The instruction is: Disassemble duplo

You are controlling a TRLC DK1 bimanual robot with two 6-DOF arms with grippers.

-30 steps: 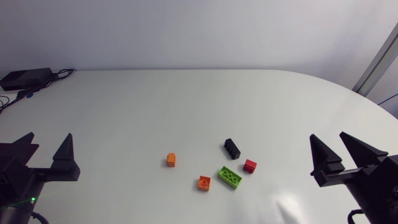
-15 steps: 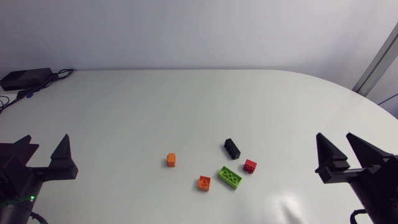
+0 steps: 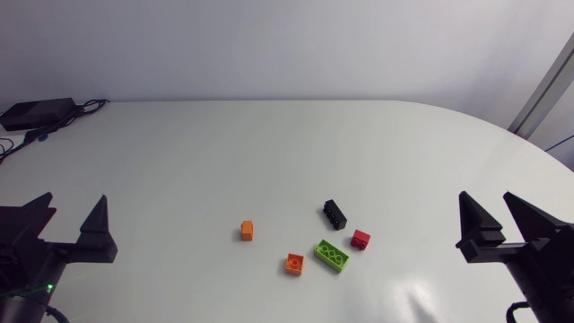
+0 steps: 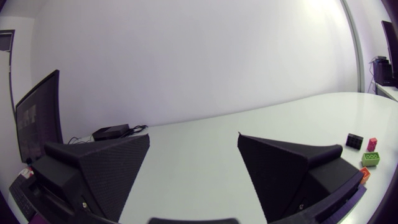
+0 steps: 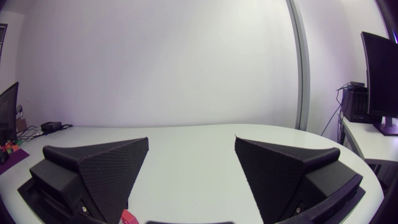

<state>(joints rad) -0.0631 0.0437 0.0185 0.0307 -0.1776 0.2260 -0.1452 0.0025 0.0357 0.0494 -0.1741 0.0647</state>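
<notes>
Plastic Duplo bricks are lying loose on the white table [image 3: 269,152]: a small orange cube [image 3: 247,231], a square orange brick [image 3: 294,263], a long green brick [image 3: 332,256], a small red brick [image 3: 360,239] and a black brick [image 3: 335,213]. The left gripper [image 3: 72,201] and right gripper [image 3: 486,199] are hovering at opposite sides, fingers spread wide, empty.

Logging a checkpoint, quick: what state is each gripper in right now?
Left gripper: open, holding nothing.
Right gripper: open, holding nothing.
</notes>
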